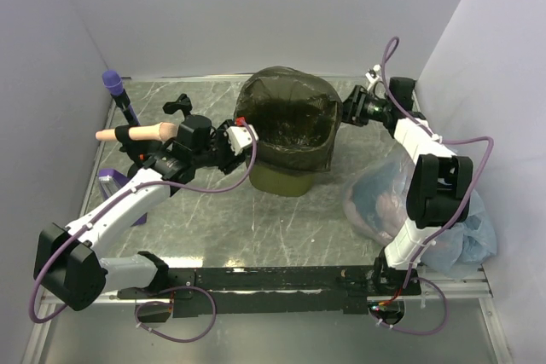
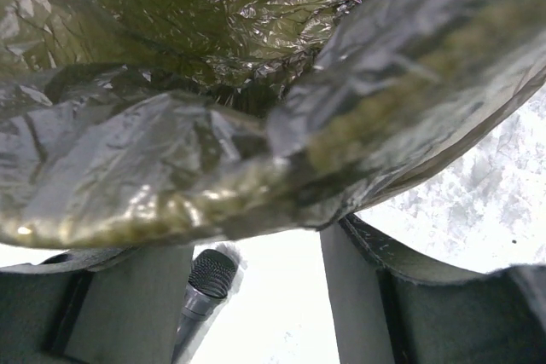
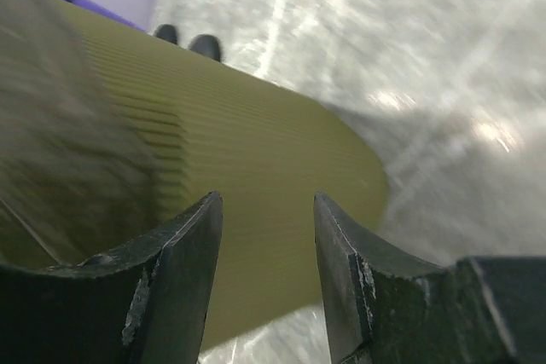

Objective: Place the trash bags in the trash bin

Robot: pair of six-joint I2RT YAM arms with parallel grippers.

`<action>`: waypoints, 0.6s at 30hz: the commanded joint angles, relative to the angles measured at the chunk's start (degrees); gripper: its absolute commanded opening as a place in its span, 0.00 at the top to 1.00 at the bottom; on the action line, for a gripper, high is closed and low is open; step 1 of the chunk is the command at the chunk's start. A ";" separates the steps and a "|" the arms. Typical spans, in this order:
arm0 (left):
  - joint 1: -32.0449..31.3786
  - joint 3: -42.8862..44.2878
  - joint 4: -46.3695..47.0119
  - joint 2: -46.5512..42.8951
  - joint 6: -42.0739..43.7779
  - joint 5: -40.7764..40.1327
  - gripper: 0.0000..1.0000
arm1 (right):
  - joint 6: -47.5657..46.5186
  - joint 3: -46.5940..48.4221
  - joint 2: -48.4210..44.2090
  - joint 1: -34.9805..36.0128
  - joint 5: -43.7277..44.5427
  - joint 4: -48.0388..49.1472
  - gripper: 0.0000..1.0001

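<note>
Seeing trash bag (image 1: 286, 112) draped over trash bin (image 1: 286, 180); left gripper (image 1: 245, 135) wide at left rim, right gripper (image 1: 348, 108) wide, empty, right side.

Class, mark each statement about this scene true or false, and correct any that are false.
1. The trash bag lines the bin, with its edge folded over the rim. True.
2. The right gripper has its jaws shut on the bag. False: the jaws stand apart with nothing between them, and the bin's slatted wall shows beyond.
3. The clear bluish bag lies inside the bin. False: it lies on the table to the right of the bin, beside the right arm.
4. The left gripper is at the left side of the bin's rim. True.
</note>
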 commanded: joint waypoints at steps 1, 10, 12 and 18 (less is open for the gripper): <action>-0.18 -0.05 3.86 -1.00 2.03 -1.22 0.37 | -4.82 -2.12 -5.72 -5.62 2.96 -5.83 0.46; 0.00 -0.05 2.36 -3.02 3.44 -0.43 0.37 | -5.06 -8.98 -11.61 -10.82 -28.06 9.11 0.34; -0.09 0.04 1.84 -3.11 3.44 -0.52 0.37 | -8.75 -8.73 -12.23 -9.60 -26.32 6.57 0.33; 0.00 0.39 0.52 -3.20 3.70 0.36 0.37 | -12.55 -6.35 -9.34 -6.96 -21.83 3.83 0.35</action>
